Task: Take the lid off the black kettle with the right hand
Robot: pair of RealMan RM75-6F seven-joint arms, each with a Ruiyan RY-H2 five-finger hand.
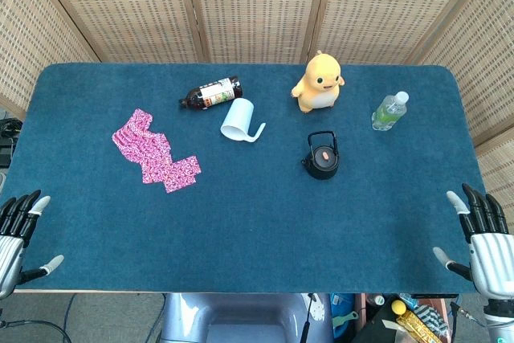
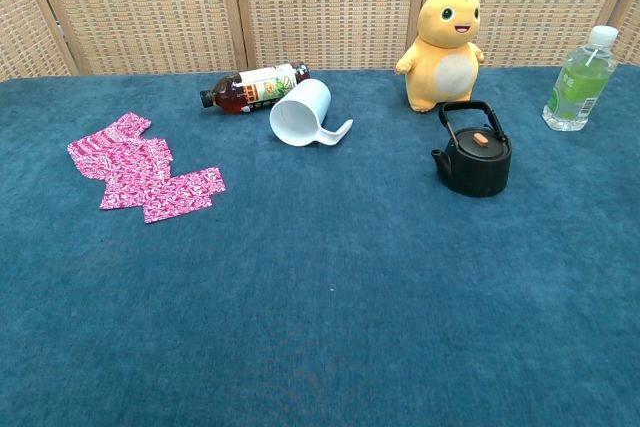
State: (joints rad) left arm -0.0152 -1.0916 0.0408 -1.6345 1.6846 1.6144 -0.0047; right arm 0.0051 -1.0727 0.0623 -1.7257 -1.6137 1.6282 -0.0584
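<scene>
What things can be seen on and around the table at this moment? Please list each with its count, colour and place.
kettle: one, black, right of centre, upright, handle raised
lid: one, black with an orange knob, on the kettle
plush toy: one, yellow, behind the kettle
water bottle: one, clear greenish with a white cap, far right, upright
drink bottle: one, dark, far side, lying down
mug: one, white, lying on its side by the drink bottle
cloth: one, pink patterned, left side
table: one, blue covered
left hand: one, near left edge, holds nothing
right hand: one, near right edge, holds nothing
</scene>
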